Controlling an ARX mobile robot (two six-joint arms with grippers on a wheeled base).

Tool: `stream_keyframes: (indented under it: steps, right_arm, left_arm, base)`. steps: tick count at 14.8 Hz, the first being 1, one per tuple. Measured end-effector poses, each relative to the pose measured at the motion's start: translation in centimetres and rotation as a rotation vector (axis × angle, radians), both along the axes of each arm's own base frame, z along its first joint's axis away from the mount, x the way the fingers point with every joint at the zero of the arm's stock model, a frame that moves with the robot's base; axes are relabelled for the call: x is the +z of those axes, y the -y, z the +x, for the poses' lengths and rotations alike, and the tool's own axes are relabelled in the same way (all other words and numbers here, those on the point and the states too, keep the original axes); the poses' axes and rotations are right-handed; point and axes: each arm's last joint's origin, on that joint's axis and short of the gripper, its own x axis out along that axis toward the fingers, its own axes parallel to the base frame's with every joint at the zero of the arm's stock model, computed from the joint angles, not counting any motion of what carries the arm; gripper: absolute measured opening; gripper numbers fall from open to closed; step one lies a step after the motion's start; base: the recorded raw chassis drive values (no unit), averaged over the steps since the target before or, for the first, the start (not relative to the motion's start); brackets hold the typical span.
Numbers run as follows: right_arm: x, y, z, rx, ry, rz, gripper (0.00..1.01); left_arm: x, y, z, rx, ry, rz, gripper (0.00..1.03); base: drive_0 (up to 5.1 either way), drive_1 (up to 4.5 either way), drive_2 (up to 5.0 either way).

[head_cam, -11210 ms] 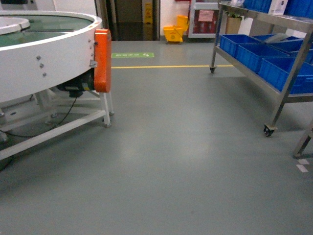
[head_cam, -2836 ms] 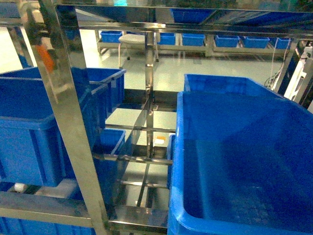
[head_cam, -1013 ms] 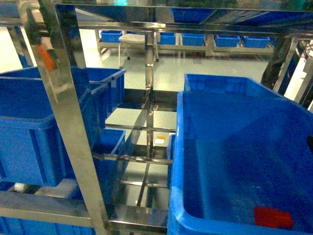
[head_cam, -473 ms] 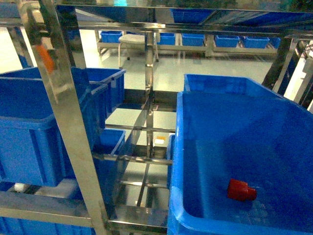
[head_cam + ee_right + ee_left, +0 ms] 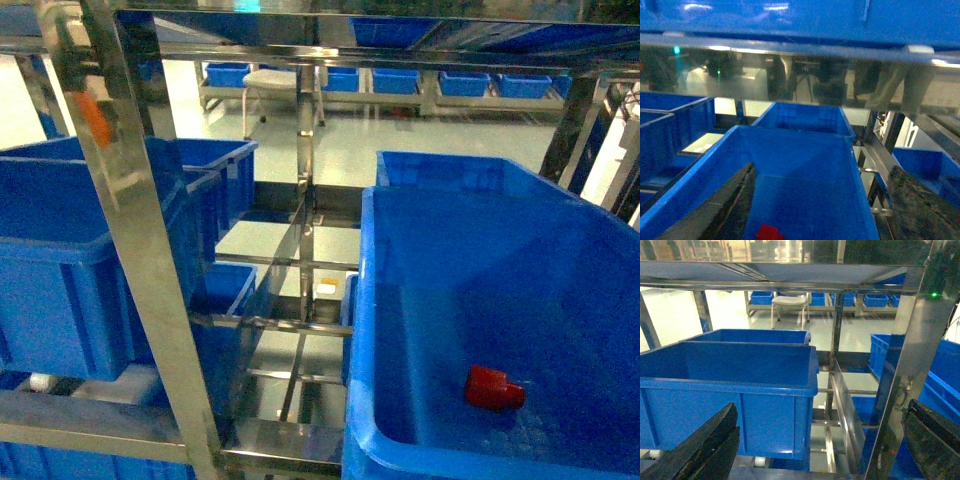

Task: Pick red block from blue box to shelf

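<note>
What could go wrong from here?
The red block lies on its side in a smooth blue crate, so it may roll. The right end effector is open above that crate beneath a steel shelf; on lifting it may clip the shelf or the crate's rim.

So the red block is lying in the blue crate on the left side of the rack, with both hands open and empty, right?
Not quite: the red block lies in the blue crate on the right side of the rack, as the head view shows; the right wrist view also looks down on it. The rest holds: the left hand and the right hand are open and empty.
</note>
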Motion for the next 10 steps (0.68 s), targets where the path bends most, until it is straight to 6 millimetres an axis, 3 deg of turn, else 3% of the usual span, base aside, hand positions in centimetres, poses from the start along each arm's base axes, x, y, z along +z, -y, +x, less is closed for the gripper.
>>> stream_keyframes:
  steps: [2, 6, 7, 10]
  right_arm:
    - [-1.7, 0.7, -0.6, -0.007, -0.004, 0.0, 0.6]
    - [-3.3, 2.2, -1.6, -0.006, 0.005, 0.005, 0.09]
    - [-3.6, 2.4, -1.8, -0.024, 0.005, 0.007, 0.01]
    - [-4.4, 2.3, -2.3, -0.003, 0.001, 0.011, 0.01]
  left_arm:
    - [0.0, 0.0, 0.0, 0.0, 0.0, 0.0, 0.98]
    - [0.0, 0.0, 0.0, 0.0, 0.0, 0.0, 0.98]
    - [0.0, 0.0, 0.0, 0.001, 0.0, 0.0, 0.98]
    - [0.0, 0.0, 0.0, 0.0, 0.0, 0.0, 0.98]
  base:
    - [0.0, 0.0, 0.0]
    - [0.0, 0.0, 0.0]
    - [0.0, 0.0, 0.0]
    - [0.0, 0.0, 0.0]
